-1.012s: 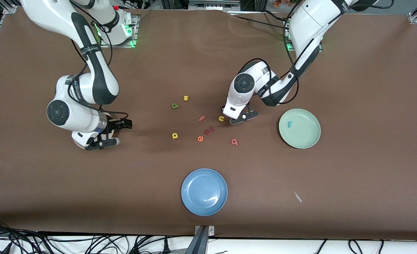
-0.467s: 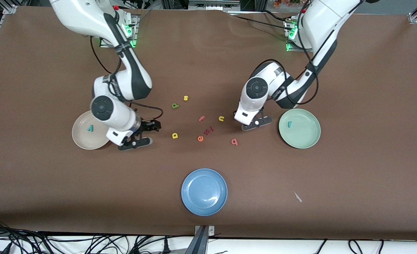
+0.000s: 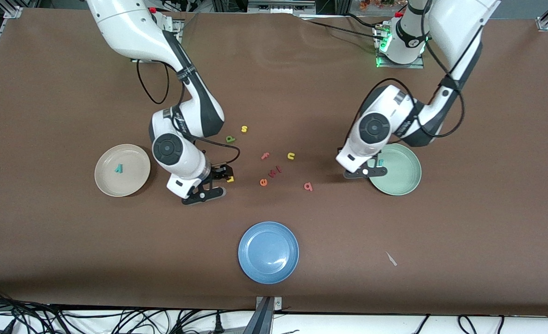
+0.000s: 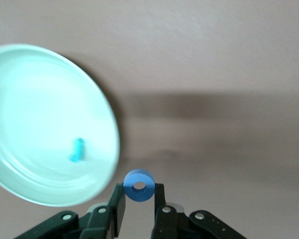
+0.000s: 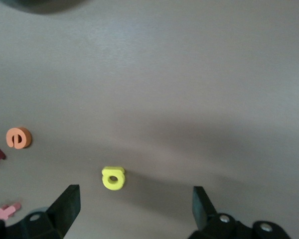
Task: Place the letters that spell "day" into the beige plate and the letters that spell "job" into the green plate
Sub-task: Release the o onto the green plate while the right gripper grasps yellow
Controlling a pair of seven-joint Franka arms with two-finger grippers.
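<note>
Gripping blue "o" (image 4: 139,185) beside green plate (image 4: 20,74), yellow "a" (image 5: 113,178) between right jaws.

A high camera across the table faces me and looks steeply down on the whole brown table (image 3: 464,222), my two bases along its top edge. My left wrist camera looks down past its fingers from close above the green plate (image 4: 35,124), whose rim the front view shares (image 3: 406,188). My right wrist camera hangs low over the yellow "a" (image 5: 113,178), which the front view shows partly hidden (image 3: 230,179).
</note>
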